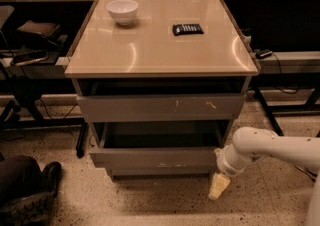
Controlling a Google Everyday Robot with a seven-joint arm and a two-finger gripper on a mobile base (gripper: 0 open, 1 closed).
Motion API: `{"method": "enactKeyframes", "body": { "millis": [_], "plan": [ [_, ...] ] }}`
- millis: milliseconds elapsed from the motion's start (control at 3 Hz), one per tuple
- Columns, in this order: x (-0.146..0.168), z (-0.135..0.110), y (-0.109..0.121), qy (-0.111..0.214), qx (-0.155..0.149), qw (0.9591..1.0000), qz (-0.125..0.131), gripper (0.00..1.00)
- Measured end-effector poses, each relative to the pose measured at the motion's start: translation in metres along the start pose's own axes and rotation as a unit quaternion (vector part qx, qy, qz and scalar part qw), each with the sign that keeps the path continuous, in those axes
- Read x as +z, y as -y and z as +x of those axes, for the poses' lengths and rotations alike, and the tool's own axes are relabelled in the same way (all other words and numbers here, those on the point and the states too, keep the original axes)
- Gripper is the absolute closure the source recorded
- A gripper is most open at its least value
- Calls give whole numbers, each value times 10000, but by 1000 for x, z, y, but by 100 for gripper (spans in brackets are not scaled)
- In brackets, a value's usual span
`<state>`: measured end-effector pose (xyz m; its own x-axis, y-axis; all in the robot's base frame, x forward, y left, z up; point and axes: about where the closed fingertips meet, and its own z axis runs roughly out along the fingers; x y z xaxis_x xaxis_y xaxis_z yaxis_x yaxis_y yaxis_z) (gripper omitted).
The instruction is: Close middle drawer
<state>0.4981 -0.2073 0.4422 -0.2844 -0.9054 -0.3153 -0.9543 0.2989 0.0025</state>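
Note:
The middle drawer of the grey cabinet is pulled out, its dark inside showing behind a plain grey front. My gripper hangs on the white arm at the drawer's right front corner. It points down, just below the level of the drawer front and close above the floor. It appears to be apart from the front. Above, the drawer front with pale scratch marks stands slightly out too.
On the beige cabinet top are a white bowl and a black flat object. A person's dark shoe rests on the speckled floor at lower left. Dark desks and cables flank the cabinet on both sides.

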Motion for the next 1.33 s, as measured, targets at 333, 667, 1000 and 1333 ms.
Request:
{"method": "enactKeyframes", "body": {
  "millis": [333,667,1000,1333],
  "plan": [
    [-5,6,-25,-94,181,9998,-54,0],
    [-4,7,-25,-95,178,9998,-64,0],
    [9,12,-9,-118,367,9991,-198,0],
    [29,27,9,38,663,9965,-500,0]
  ]
}}
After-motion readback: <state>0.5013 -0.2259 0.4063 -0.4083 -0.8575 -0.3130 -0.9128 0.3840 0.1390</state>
